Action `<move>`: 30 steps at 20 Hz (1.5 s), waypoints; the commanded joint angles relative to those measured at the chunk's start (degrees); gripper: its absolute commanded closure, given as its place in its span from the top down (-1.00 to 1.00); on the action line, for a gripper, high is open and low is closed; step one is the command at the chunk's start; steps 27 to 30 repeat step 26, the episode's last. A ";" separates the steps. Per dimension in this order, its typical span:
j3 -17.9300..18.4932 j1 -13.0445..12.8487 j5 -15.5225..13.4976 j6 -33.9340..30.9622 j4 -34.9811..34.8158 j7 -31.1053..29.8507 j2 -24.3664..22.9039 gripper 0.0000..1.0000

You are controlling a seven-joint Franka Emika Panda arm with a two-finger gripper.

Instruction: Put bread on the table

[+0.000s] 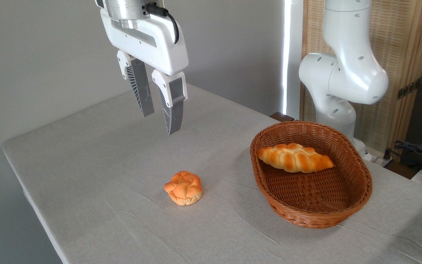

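The small knotted golden-orange bread [183,187] lies on the grey-clothed table [97,157], left of the basket and touching nothing else. My gripper [159,123] hangs well above the table, up and to the left of the bread. Its two ribbed fingers stand a little apart and hold nothing.
An oval brown wicker basket [357,198] stands on the right of the table with a longer braided loaf [294,157] inside. The arm's white base [343,77] rises behind the basket. Cables [419,150] lie off the table at far right. The table's left edge runs well away from the bread.
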 commanded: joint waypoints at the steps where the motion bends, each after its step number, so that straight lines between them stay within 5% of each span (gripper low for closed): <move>1: 1.09 -1.33 0.45 0.80 -0.26 0.57 0.23 1.00; 8: 1.26 -1.60 0.80 3.79 -2.28 0.84 -1.00 1.00; 11: 1.17 -1.68 4.14 3.27 -2.37 0.84 -1.00 1.00; 30: 1.35 -1.60 3.70 1.77 -2.37 0.31 -1.35 1.00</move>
